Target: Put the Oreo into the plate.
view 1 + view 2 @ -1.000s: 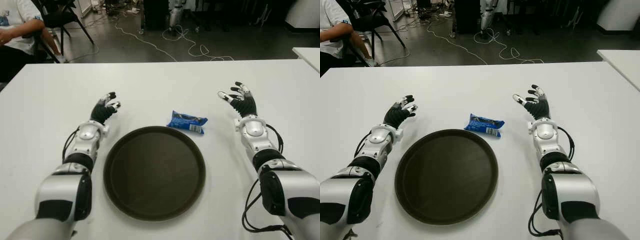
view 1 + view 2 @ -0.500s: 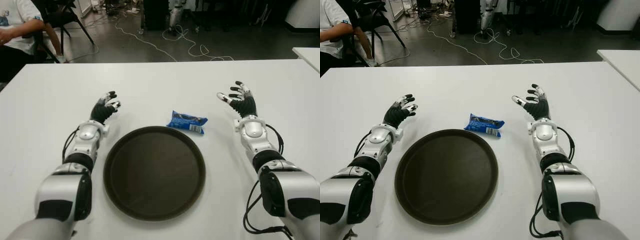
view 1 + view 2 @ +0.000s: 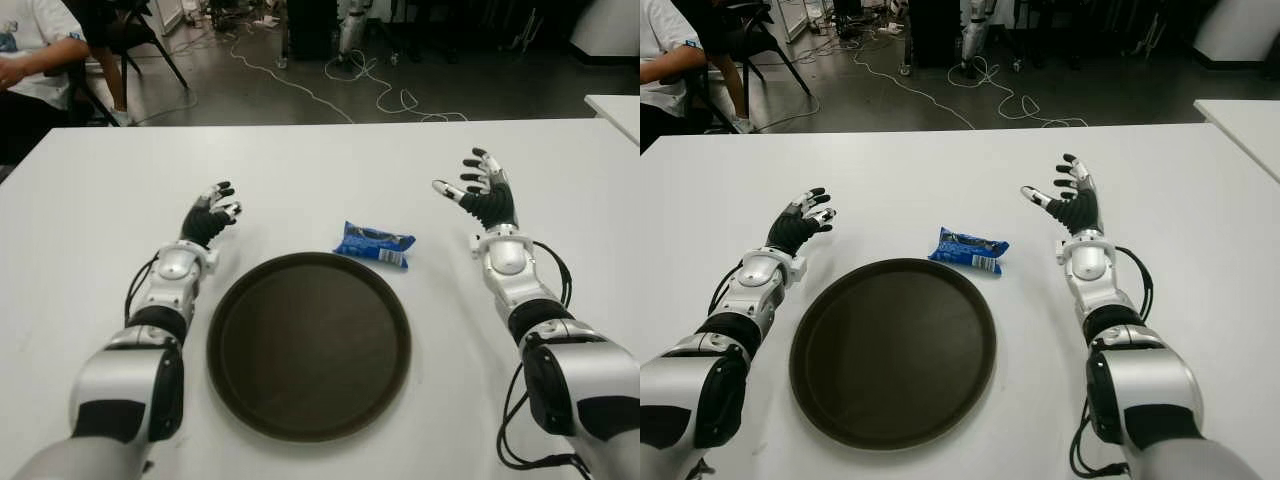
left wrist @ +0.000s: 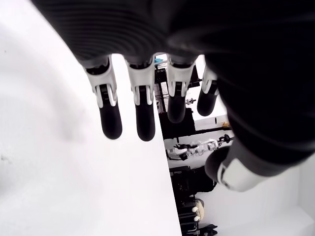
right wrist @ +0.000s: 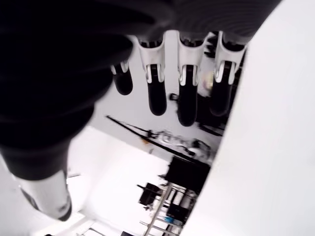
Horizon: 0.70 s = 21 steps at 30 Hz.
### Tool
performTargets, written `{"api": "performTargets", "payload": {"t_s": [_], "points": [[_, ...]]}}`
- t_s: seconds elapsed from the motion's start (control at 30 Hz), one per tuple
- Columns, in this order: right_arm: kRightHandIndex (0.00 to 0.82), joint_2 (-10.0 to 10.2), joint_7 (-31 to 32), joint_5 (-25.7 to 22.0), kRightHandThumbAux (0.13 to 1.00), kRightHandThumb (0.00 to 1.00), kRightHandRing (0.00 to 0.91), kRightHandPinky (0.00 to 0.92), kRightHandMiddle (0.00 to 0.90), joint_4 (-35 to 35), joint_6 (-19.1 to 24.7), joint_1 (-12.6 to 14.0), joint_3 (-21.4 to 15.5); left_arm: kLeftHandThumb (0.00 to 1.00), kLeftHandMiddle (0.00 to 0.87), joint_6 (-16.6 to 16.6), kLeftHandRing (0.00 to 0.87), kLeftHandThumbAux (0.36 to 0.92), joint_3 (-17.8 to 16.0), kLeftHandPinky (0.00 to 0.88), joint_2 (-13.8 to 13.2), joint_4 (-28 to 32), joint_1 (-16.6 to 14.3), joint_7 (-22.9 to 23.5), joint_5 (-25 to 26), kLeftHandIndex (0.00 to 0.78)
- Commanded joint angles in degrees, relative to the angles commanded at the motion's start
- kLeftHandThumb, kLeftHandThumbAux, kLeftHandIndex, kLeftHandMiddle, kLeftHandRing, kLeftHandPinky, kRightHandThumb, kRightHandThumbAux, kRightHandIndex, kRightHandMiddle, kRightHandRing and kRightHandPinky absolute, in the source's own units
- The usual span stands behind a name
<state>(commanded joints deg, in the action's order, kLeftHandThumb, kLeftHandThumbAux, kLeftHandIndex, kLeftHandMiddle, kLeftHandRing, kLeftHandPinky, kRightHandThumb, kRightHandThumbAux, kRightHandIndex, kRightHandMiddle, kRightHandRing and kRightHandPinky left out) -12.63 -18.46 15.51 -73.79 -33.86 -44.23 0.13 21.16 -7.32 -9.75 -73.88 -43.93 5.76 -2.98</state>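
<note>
A blue Oreo packet [image 3: 374, 243] lies on the white table [image 3: 300, 160], touching the far right rim of the round dark brown plate [image 3: 309, 343]. The plate holds nothing. My right hand [image 3: 478, 192] is raised to the right of the packet, fingers spread, nothing in it; its wrist view shows the fingers [image 5: 188, 93] extended over the table. My left hand [image 3: 212, 212] shows to the left of the plate's far edge, fingers relaxed and holding nothing [image 4: 142, 105].
A second white table [image 3: 615, 108] shows at the far right. A seated person [image 3: 35, 60] and a black chair are beyond the table's far left corner. Cables lie on the dark floor behind.
My right hand has lifted and shifted slightly away from me, fingers still spread. The left hand, packet and plate have not moved.
</note>
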Motion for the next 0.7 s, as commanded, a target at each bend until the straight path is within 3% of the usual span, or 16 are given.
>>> {"api": "performTargets", "payload": {"t_s": [0.3, 0.7], "points": [[0.093, -1.81, -7.94, 7.05, 0.721, 0.05, 0.166, 0.154, 0.164, 1.09, -4.93, 0.16, 5.97, 0.244, 0.156, 0.22, 0.19, 0.654, -0.04, 0.244, 0.27, -0.04, 0.04, -0.36, 0.12, 0.062], [0.078, -4.26, -15.53, 16.08, 0.687, 0.002, 0.154, 0.166, 0.148, 1.93, -4.54, -1.08, 14.1, 0.256, 0.157, 0.32, 0.194, 0.653, -0.33, 0.253, 0.57, 0.07, 0.07, -0.37, 0.5, 0.067]]}}
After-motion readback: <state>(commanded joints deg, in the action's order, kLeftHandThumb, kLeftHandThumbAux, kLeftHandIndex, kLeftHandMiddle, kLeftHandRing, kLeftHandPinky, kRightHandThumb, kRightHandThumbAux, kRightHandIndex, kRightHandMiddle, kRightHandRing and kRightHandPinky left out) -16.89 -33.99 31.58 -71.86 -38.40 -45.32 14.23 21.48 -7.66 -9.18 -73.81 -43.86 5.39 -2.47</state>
